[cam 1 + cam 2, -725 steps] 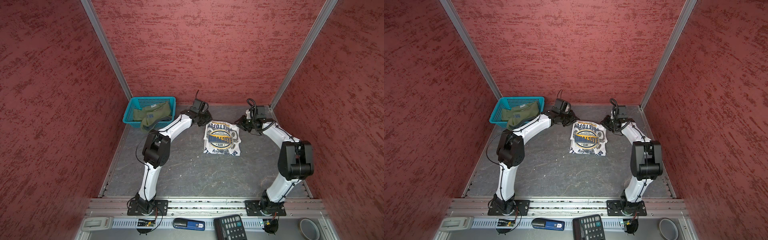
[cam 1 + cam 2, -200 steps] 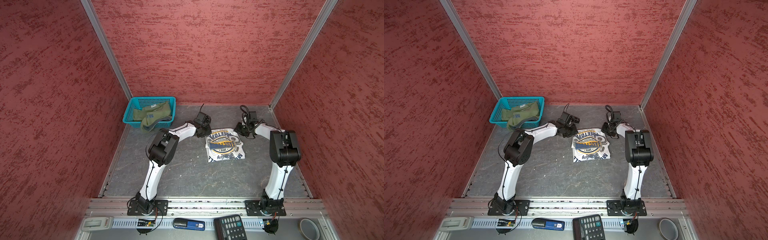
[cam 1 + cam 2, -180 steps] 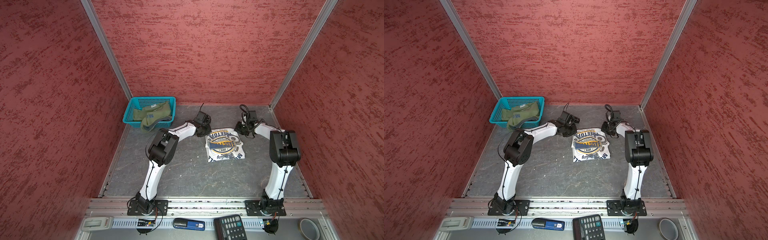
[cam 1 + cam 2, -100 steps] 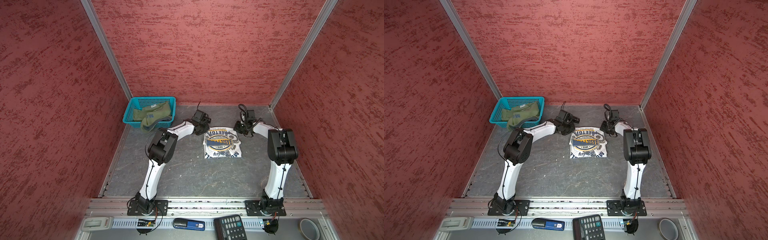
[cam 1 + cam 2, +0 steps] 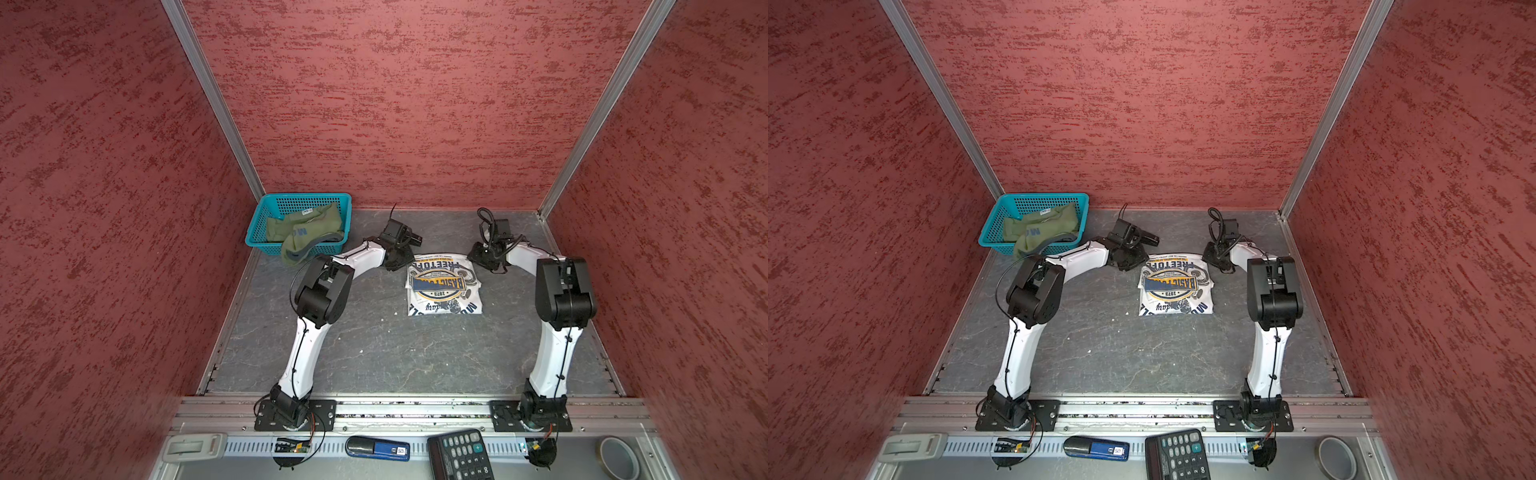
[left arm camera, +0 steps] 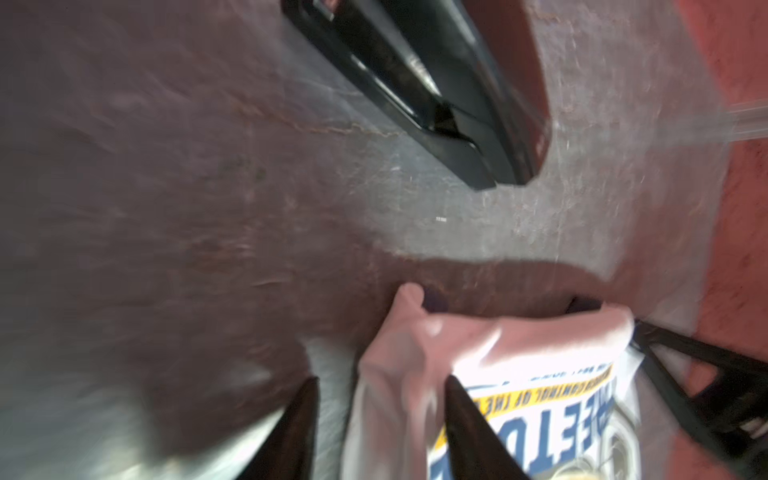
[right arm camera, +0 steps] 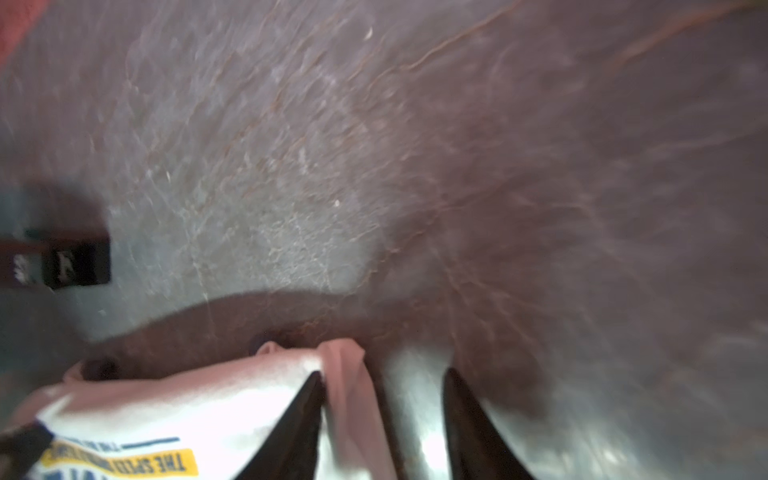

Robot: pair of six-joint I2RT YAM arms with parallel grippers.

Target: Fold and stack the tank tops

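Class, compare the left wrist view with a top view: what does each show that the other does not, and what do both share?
Only the left wrist view: the left gripper close up, jaws apart around a corner of the folded white tank top, with bare table between one fingertip and the cloth. Only the top view: the teal basket with the olive tank top draped over its rim, and the calculator. Both: the white tank top's blue-and-yellow emblem and the table.
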